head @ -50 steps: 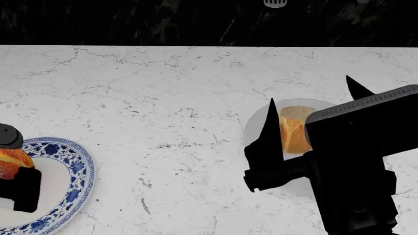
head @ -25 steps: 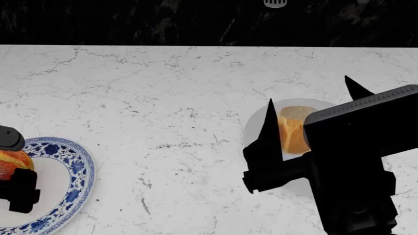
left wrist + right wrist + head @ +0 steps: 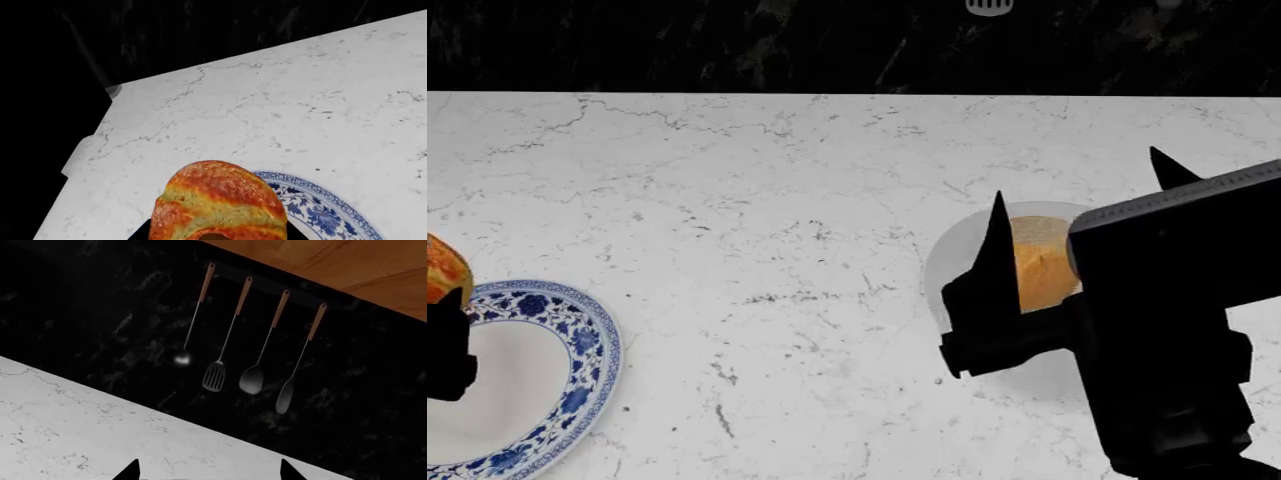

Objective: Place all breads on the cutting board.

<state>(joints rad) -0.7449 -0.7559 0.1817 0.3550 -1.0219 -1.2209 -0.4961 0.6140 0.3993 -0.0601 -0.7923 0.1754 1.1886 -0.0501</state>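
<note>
Currently: tan-crusted loaf chunk (image 3: 1044,268) on plain white round plate (image 3: 950,262), below spread fingers of empty black right gripper (image 3: 1081,225); round orange-golden roll (image 3: 220,202) held by left gripper above blue-patterned plate (image 3: 577,352); cutting board unseen.

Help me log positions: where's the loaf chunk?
Head view, right side: the loaf chunk lies on a white plate, below the right gripper's open fingers.

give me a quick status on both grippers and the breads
Left gripper shut on round roll, lifted off blue plate. Right gripper open over loaf chunk on white plate. Cutting board not in view.
</note>
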